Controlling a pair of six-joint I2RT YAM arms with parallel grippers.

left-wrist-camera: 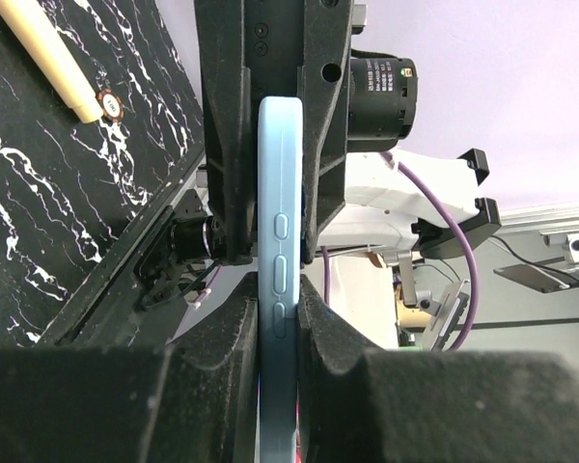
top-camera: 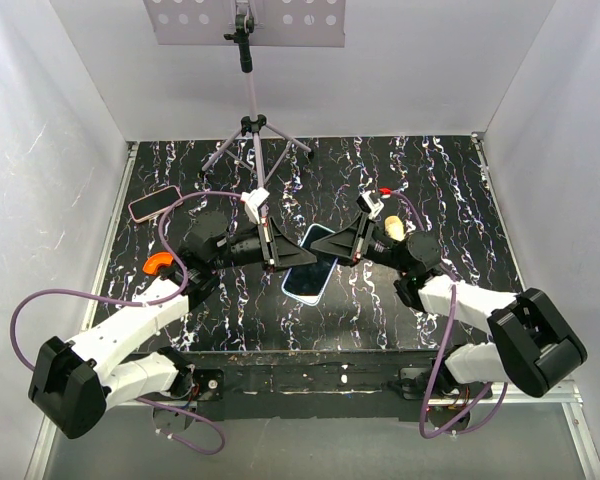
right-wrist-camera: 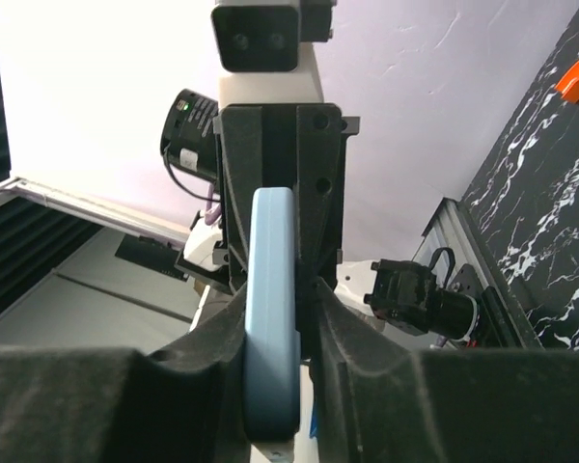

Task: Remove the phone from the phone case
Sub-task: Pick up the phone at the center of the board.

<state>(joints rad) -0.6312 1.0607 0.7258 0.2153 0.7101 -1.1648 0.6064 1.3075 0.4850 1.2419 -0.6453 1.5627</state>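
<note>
The phone (top-camera: pixel 310 262), in its pale blue phone case (left-wrist-camera: pixel 278 174), is found near the middle of the table (top-camera: pixel 450 200), held between the two arms. Whether it is resting on the surface or raised off it cannot be told from the top view.

The left gripper (top-camera: pixel 272 258) is closed on the case's edge at 9 o'clock. In the left wrist view its jaws are seen nearly together, pinching the thin side wall just below the side buttons (left-wrist-camera: pixel 280 228). The right gripper (top-camera: pixel 352 248) is clamped in the same way on the opposite edge at 3 o'clock, with only the case's thickness between its jaws (right-wrist-camera: pixel 275 309).

The case is judged to be soft and rubbery, so it should flex and peel. The phone inside is judged stiff, smooth and breakable at the glass. A corner lip is the likely place for the case to be taken and bent back, while the phone is supported by its long edges. Pressure on the buttons and hard squeezing across the screen are best avoided. A slip is possible once the phone is freed.

A second, pink-cased phone (top-camera: pixel 155 203) lies at 10 o'clock, well apart.
</note>
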